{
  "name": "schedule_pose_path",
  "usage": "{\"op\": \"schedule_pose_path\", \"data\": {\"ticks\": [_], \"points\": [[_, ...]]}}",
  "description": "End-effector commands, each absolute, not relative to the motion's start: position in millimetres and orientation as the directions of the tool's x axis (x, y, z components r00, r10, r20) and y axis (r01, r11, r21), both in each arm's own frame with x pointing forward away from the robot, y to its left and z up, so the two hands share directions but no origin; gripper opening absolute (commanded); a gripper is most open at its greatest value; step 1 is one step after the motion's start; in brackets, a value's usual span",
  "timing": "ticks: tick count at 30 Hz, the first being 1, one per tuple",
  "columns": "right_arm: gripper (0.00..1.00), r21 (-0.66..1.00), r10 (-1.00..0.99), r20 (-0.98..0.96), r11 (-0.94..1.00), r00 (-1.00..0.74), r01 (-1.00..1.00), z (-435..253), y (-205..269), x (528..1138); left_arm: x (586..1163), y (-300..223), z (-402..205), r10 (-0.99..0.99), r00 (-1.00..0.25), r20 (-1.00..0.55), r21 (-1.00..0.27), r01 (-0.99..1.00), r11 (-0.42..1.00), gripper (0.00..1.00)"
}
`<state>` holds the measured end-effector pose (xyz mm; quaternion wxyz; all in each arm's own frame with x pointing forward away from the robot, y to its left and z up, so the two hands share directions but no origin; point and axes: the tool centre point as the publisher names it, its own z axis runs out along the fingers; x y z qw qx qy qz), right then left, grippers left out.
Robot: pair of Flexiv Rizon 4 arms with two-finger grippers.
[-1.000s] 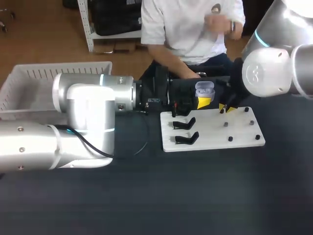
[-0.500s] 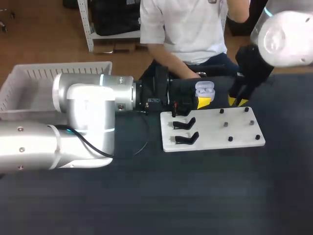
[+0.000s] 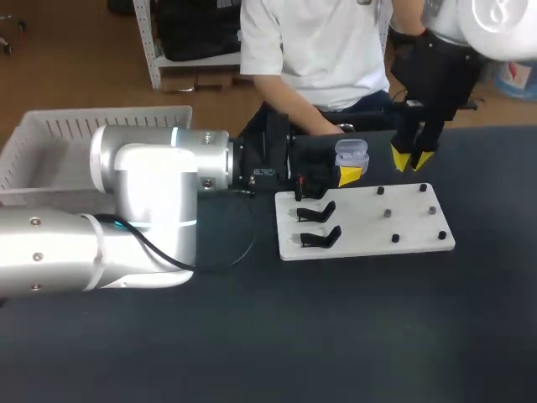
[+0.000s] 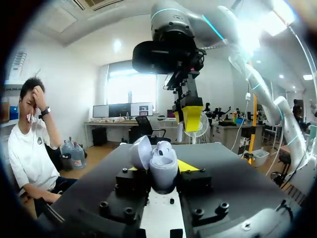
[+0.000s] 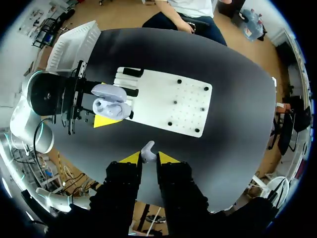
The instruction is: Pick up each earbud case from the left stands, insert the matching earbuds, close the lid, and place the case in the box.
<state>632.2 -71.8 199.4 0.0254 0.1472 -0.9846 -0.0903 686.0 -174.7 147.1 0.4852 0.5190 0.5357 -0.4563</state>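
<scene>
Robotics lab: left arm [image 3: 151, 193], right arm [image 3: 445, 67] over dark table [image 3: 336, 336], white pegged board [image 3: 411, 227], slatted crate [image 3: 101, 113].

Bright, even overhead light — glare on the left arm [image 3: 143, 168]; table [image 3: 352, 336] shadows faint.

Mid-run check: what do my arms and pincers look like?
The left arm and right arm are rounded silver-white tubes with cyan light rings; a thin black cable loops off the left. The left pincer and right pincer are black, boxy, yellow-tipped.

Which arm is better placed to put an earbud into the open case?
Right: the right gripper holds an earbud near the open case, which the left gripper is busy holding.
</scene>
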Motion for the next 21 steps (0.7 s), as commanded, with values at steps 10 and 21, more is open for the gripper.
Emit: {"op": "schedule_pose_path", "data": {"ticks": [10,21], "points": [[0.00,0.140,-0.426,-0.082,0.890,-0.901,-0.434,238,-22,616,685,-175,146,0.106,0.015,-0.994,0.020,0.999,0.050,0.00],[0.00,0.110,-0.494,-0.145,0.853,-0.857,-0.510,231,4,633,685,-175,146,0.106,0.015,-0.994,0.020,0.999,0.050,0.00]]}}
